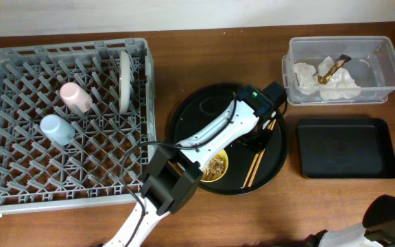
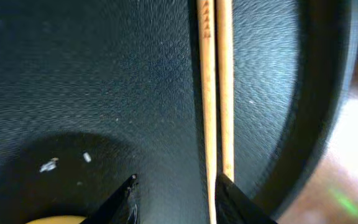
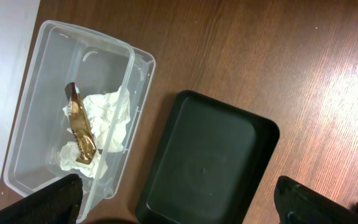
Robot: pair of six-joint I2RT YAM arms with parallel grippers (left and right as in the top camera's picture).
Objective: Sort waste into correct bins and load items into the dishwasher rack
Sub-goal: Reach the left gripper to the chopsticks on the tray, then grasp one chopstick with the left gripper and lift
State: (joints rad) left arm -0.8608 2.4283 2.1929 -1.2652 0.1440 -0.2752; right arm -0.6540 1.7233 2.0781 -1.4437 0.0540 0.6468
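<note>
My left gripper hangs low over the round black tray, fingers parted. The chopsticks lie side by side at one fingertip, not centred in the gap. If I close from here, I may pinch only one stick or skid both across the tray. My right gripper hangs wide open and empty above the shallow black tray.

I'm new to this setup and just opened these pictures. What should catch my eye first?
The grey dishwasher rack fills the left side, with a pink cup, a light blue cup and a plate standing on edge inside. At centre, the left arm reaches over a round black tray, its hand open just above the wooden chopsticks. At the top right, a clear tub holds a white tissue and a gold wrapper.
</note>
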